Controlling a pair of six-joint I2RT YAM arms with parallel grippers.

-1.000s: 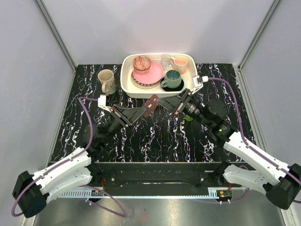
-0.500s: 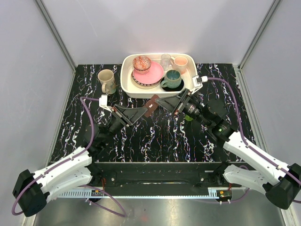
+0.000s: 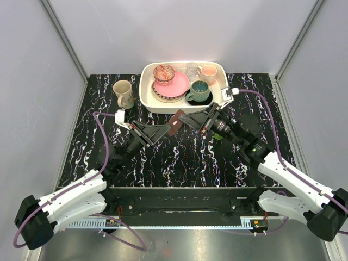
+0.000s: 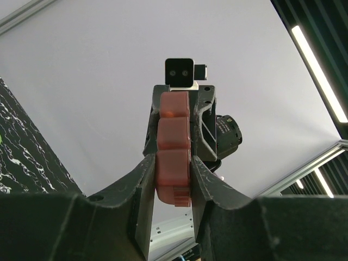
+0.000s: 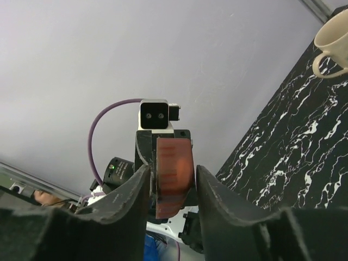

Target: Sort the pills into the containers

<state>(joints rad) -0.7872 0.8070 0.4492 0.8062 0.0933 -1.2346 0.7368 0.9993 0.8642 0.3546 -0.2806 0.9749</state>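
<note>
While aloft, left hand tight on case [image 3: 175,122], right hand loosened around it

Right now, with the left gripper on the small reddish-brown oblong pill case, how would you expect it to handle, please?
The small reddish-brown oblong pill case looks stiff: it juts from the left gripper without sagging. Probably light, being smaller than the beige mug. Its smooth plastic may slip or pivot.
</note>
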